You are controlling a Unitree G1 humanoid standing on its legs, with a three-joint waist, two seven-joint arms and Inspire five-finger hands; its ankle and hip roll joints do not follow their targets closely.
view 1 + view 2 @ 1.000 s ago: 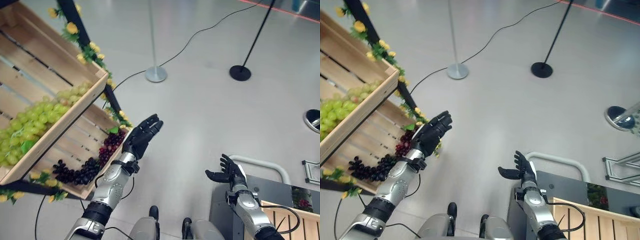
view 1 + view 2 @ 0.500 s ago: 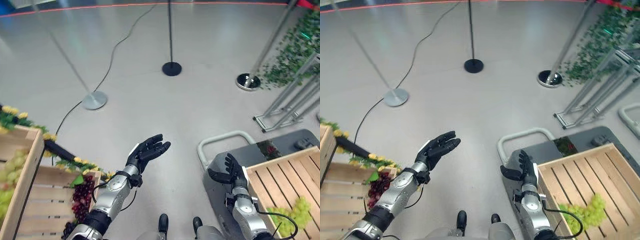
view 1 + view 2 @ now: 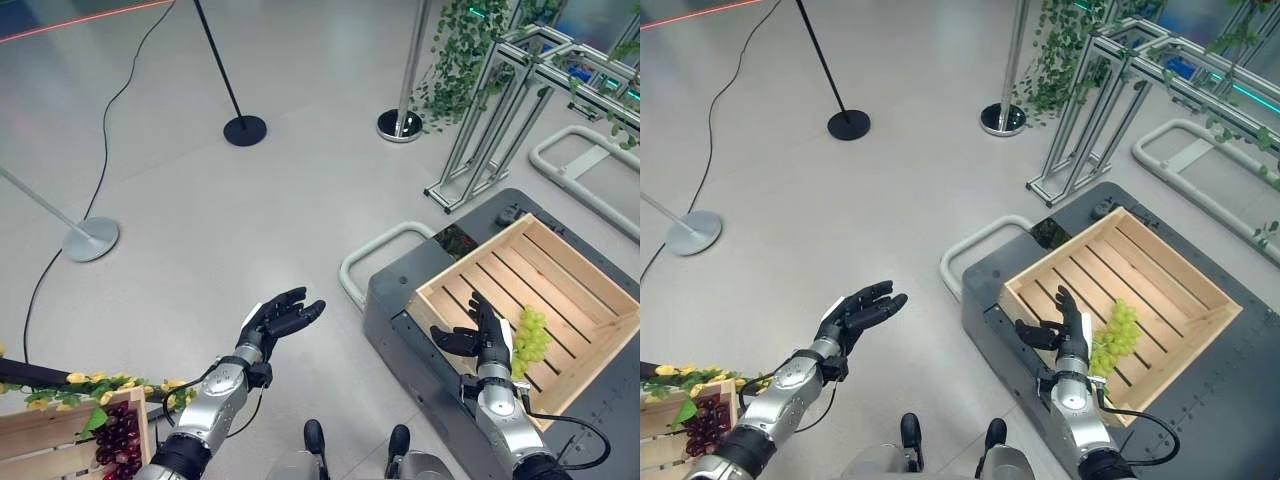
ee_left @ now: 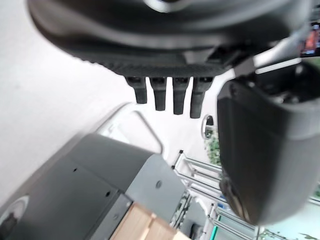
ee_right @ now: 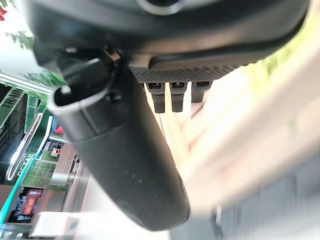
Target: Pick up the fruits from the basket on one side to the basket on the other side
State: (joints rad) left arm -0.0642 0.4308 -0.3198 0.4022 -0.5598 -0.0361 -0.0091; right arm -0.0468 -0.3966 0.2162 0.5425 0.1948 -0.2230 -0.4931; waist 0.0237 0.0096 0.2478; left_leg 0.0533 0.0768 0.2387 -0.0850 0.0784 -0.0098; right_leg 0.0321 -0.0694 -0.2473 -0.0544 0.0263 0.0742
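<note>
Both dark robot hands are hanging spread and empty, one over bare floor, one over a slatted crate.
The dark left hand is reaching out over the grey floor with its fingers straight and loose, gripping nothing. The dark right hand is standing upright with fingers extended and thumb out, holding nothing, over the near edge of the pale wooden slatted crate that is sitting on a dark grey cart. A bunch of green grapes is lying inside that crate, just beside the right hand. A bunch of dark red grapes is lying in another wooden crate trimmed with yellow flowers near the lower left corner.
</note>
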